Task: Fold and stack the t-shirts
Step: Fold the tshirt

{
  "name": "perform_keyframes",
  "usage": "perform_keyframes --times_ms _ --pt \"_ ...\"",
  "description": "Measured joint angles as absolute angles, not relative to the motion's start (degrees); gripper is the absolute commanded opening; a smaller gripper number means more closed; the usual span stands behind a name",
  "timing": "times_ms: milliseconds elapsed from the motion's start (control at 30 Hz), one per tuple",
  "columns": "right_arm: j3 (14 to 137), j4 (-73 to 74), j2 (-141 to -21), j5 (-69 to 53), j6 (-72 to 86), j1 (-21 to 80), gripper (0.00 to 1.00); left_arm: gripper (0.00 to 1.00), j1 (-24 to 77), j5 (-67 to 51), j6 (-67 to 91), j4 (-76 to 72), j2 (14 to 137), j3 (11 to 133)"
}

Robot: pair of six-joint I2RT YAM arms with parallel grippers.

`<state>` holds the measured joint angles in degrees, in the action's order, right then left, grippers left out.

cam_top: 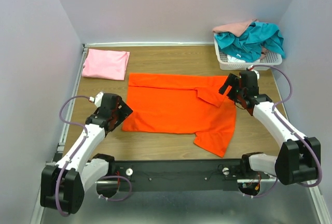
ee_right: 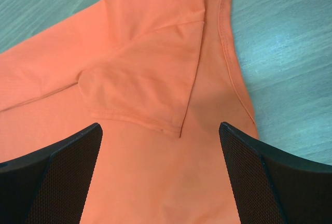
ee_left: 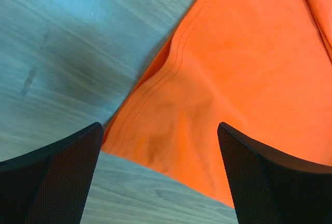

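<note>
Wooden table [cam_top: 171, 58] (pale grain) enclosed by plain lavender walls [cam_top: 176, 6].

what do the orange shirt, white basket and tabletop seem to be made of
Bright orange short-sleeved t-shirt: soft matte knit cloth, probably cotton or a blend; it creases and shows stitched hems.
White mesh basket: likely rigid plastic, judging by its moulded lattice wall.
Brown tabletop: matte wood-grain surface; solid wood or laminate cannot be told.
</note>
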<state>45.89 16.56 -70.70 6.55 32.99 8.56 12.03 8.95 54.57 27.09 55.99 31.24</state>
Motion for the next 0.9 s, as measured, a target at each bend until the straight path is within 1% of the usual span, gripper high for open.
perform_keyframes --times_ms 100,233,367,433,467,533,567,600,667,700,767,800,867,900 --pt "45.84 16.56 -70.72 6.55 32.99 8.56 1.0 0.99 12.03 8.93 56.8 28.71 54.81 30.33" --pt "45.84 16.56 -71.11 6.55 32.99 8.56 1.0 0.98 12.16 7.51 57.52 29.89 56.38 28.86" --pt "45.84 16.58 -71.64 6.55 32.97 8.56 1.0 0.94 12.8 6.5 57.54 30.13 58.94 28.73" --pt "45.84 16.58 -71.9 6.57 32.97 8.54 1.0 0.89 12.97 6.33 57.49 30.13 60.03 28.73" --pt "45.84 16.58 -72.03 6.57 32.97 8.56 1.0 0.82 13.08 6.26 57.49 30.13 60.42 28.73" --pt "45.84 16.56 -72.23 6.57 32.95 8.56 1.0 0.77 13.37 6.24 57.1 30.06 61.84 28.93" --pt "45.84 16.58 -72.29 6.57 32.95 8.56 1.0 0.68 13.63 6.28 56.99 29.98 62.43 29.17" --pt "45.87 16.58 -72.36 6.57 32.95 8.56 1.0 0.63 13.87 6.24 56.84 29.91 62.81 29.32" --pt "45.84 16.58 -72.4 6.63 32.93 8.54 1.0 0.47 14.48 6.13 56.77 29.67 63.59 29.45" --pt "45.84 16.58 -72.4 6.66 32.93 8.54 1.0 0.35 14.63 6.02 56.55 29.65 63.77 29.45" --pt "45.87 16.58 -72.4 6.68 32.93 8.54 1.0 0.21 14.92 5.69 56.27 29.74 64.27 29.43" --pt "45.84 16.58 -72.4 6.68 32.91 8.54 1.0 0.11 15.05 5.56 56.49 29.71 64.34 29.43" --pt "45.84 16.58 -72.4 6.7 32.91 8.54 1.0 0.0 15.14 5.48 56.31 29.74 64.38 29.43" --pt "45.84 16.58 -72.4 6.7 32.93 8.54 1.0 0.0 15.14 5.41 56.31 29.71 64.38 29.43"
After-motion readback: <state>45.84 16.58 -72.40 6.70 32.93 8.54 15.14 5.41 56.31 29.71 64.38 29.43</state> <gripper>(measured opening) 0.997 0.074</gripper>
